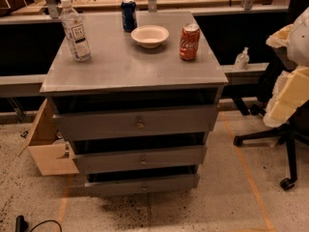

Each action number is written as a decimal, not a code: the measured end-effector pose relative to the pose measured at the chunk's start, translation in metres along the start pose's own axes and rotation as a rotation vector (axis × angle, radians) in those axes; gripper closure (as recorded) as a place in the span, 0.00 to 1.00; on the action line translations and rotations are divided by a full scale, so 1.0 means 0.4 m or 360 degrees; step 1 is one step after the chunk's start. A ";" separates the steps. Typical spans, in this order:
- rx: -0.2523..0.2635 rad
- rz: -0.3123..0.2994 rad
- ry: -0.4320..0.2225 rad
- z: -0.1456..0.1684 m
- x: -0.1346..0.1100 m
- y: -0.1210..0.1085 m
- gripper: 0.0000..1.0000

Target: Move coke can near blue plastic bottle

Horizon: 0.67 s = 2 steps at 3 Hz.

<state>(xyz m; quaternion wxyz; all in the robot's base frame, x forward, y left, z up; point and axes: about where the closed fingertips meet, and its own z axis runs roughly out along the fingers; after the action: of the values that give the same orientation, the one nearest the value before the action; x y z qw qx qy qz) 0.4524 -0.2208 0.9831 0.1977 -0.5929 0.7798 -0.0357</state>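
Observation:
The red coke can (189,42) stands upright on the right side of the grey cabinet top (130,69). The blue plastic bottle (75,30), clear with a white cap and white label, stands upright at the far left of the same top. The two are far apart, with a bowl between them. The gripper is at the right edge of the camera view.
A white bowl (150,36) sits left of the coke can, and a dark blue can (128,15) stands behind it. The cabinet has three partly open drawers (140,124). An office chair (289,100) stands to the right, and an open cardboard box (48,146) to the left.

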 end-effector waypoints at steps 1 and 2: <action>0.0063 0.0113 -0.0205 0.030 0.023 -0.082 0.00; 0.0061 0.0279 -0.0484 0.116 0.033 -0.151 0.00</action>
<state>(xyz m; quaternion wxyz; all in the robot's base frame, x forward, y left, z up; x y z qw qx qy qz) 0.5207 -0.2426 0.9542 0.3271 -0.5172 0.7889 0.0569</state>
